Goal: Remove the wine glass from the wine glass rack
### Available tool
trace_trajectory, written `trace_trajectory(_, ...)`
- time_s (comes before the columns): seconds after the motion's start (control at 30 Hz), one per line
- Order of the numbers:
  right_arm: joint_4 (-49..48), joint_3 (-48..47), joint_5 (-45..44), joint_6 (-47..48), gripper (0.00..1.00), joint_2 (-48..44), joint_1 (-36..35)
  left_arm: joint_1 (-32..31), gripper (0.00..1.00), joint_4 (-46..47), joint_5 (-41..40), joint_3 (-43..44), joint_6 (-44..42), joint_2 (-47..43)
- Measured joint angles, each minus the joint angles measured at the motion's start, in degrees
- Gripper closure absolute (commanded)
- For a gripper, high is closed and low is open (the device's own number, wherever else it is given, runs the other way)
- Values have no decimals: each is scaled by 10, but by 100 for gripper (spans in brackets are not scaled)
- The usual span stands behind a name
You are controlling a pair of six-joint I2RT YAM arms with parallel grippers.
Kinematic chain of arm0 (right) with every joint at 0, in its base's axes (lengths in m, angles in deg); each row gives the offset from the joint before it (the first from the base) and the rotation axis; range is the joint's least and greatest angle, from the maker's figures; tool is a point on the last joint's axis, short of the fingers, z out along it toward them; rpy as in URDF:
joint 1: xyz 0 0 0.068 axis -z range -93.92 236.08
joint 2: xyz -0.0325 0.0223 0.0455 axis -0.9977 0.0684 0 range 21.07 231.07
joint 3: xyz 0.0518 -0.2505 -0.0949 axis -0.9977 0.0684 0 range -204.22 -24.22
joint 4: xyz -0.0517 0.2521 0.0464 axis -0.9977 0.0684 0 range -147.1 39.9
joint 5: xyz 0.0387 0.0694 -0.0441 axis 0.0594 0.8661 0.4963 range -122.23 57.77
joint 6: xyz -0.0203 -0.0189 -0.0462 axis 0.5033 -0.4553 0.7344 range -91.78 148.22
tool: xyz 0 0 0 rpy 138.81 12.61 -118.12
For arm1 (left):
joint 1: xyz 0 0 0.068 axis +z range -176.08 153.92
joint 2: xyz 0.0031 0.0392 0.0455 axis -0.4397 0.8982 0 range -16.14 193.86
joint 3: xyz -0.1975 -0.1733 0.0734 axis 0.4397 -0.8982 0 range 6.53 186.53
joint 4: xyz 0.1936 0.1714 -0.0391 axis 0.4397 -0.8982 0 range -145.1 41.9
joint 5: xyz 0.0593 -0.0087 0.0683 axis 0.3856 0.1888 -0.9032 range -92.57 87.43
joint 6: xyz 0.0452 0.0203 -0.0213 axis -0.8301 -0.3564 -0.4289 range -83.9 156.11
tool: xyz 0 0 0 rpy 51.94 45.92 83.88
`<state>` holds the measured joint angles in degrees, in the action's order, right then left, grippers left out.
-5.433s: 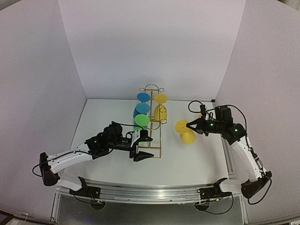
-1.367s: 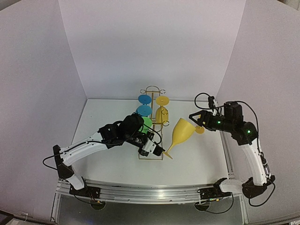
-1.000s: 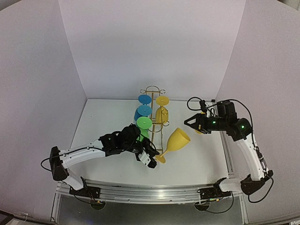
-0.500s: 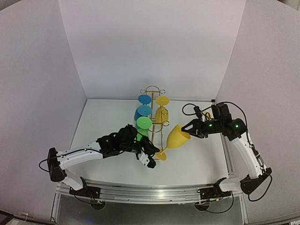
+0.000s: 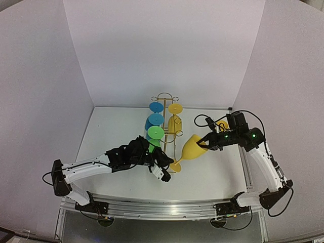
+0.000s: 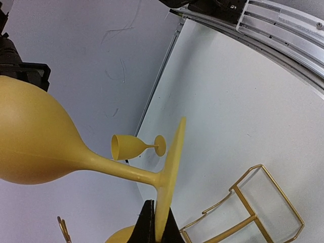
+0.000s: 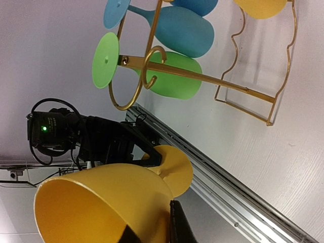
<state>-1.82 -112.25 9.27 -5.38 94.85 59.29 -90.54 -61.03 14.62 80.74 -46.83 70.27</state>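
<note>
A yellow wine glass (image 5: 190, 149) hangs tilted above the table to the right of the gold wire wine glass rack (image 5: 163, 94), held at both ends. My left gripper (image 5: 169, 169) is shut on the edge of its round foot (image 6: 172, 152); in the left wrist view the black fingers (image 6: 148, 223) pinch the disc. My right gripper (image 5: 203, 144) is shut on the bowl's rim, one finger (image 7: 177, 223) outside the wall and one inside. The bowl (image 7: 101, 202) fills the lower left of the right wrist view. The rack (image 7: 243, 88) still carries other glasses.
On the rack hang two blue glasses (image 5: 154, 114), a green one (image 5: 154, 132) and a yellow one (image 5: 174, 121). Another yellow glass (image 6: 134, 147) lies on its side on the table near the right wall. The aluminium rail (image 5: 162, 207) runs along the near edge.
My right gripper has moved left to the bowl and shut on its rim. The left gripper has kept hold of the foot, and the glass has shifted slightly right.
</note>
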Motion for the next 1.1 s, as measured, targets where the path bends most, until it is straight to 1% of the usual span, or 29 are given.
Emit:
trace_trajectory(0.1, 18, 1, -23, 10, 100, 3, 3, 0, 100, 0, -5, 0, -1, 0)
trace_trajectory(0.17, 21, 1, -32, 15, 100, 5, 2, 0, 95, 0, -7, -1, -1, 0)
trace_trajectory(0.2, 23, 1, -37, 18, 100, 5, 1, 0, 79, 0, -8, -2, -1, 0)
trace_trajectory(0.27, 35, -2, -55, 23, 100, 6, -1, 0, 29, 6, -10, -6, 2, 0)
trace_trajectory(0.3, 42, -4, -64, 24, 100, 7, -2, 0, 8, 10, -10, -7, 3, 0)
trace_trajectory(0.33, 47, -8, -71, 25, 100, 8, -3, 0, 2, 15, -10, -8, 3, -1)
trace_trajectory(0.37, 53, -13, -80, 26, 100, 9, -3, 0, 1, 19, -9, -12, 4, -1)
trace_trajectory(0.53, 98, -74, -131, 46, 100, 12, -3, 0, 0, 20, -4, -38, 3, -8)
trace_trajectory(0.63, 155, -126, -170, 65, 100, 24, -11, -2, 1, 19, 4, -42, 3, -19)
trace_trajectory(0.73, 189, -174, -230, 84, 100, 41, -9, -2, 1, 5, 8, -52, 5, -43)
trace_trajectory(0.87, 203, -237, -326, 105, 100, 75, -5, -1, 1, -17, 11, -61, 14, -67)
trace_trajectory(1.0, 205, -248, -439, 120, 100, 101, -2, -1, 1, -27, 10, -71, 27, -77)
trace_trajectory(1.1, 204, -205, -503, 132, 100, 113, 18, -1, 0, -37, 10, -76, 39, -83)
